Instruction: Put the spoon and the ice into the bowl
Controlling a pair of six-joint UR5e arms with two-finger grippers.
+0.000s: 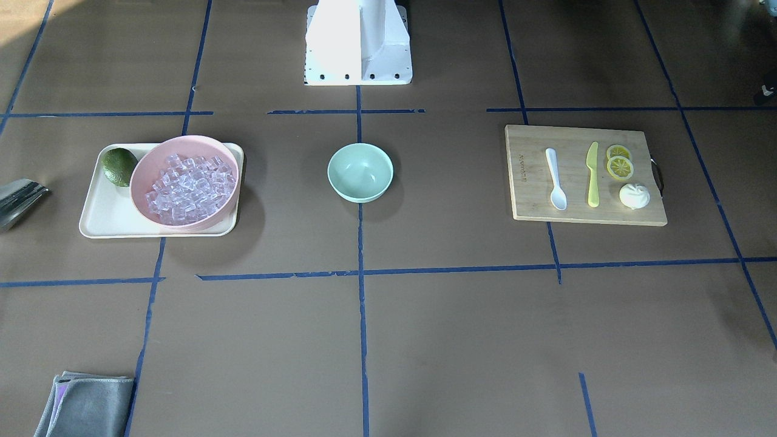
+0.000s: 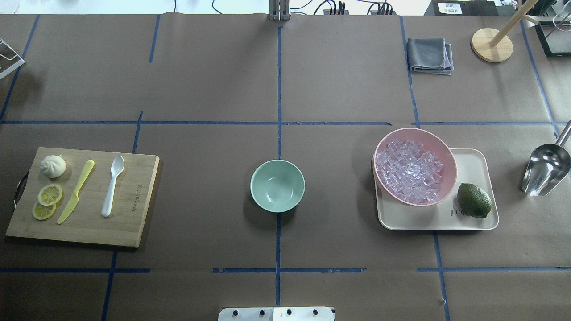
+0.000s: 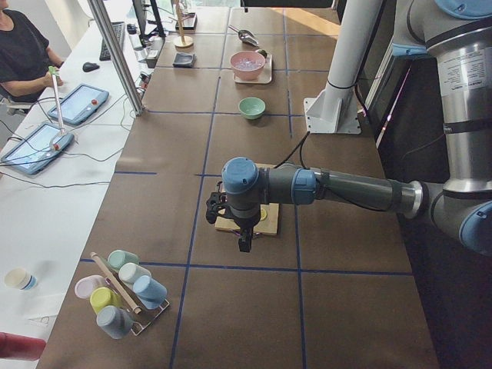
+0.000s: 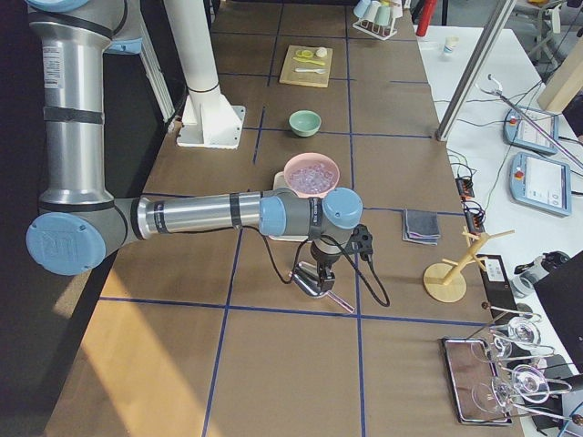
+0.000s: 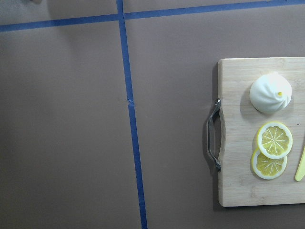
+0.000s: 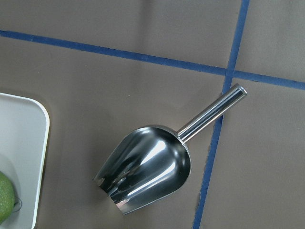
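The white spoon (image 1: pixel 555 179) (image 2: pixel 112 185) lies on a wooden cutting board (image 1: pixel 534 200) (image 2: pixel 129 223). Several clear ice cubes (image 1: pixel 188 188) (image 2: pixel 409 176) fill a pink bowl (image 2: pixel 448 156). The mint-green bowl (image 1: pixel 360 172) (image 2: pixel 277 185) stands empty at the table's middle. My left gripper (image 3: pixel 244 238) shows only in the exterior left view, hanging above the board's handle end; it is open. My right gripper (image 4: pixel 319 273) shows only in the exterior right view, above a metal scoop (image 6: pixel 147 167); it is open too.
On the board lie a yellow-green knife (image 2: pixel 76 191), lemon slices (image 5: pixel 273 148) and a white bun (image 5: pixel 270 93). The pink bowl and an avocado (image 2: pixel 474 200) sit on a cream tray (image 2: pixel 473 160). The scoop (image 2: pixel 546 169) lies beyond the tray. A grey cloth (image 2: pixel 430 54) lies far off.
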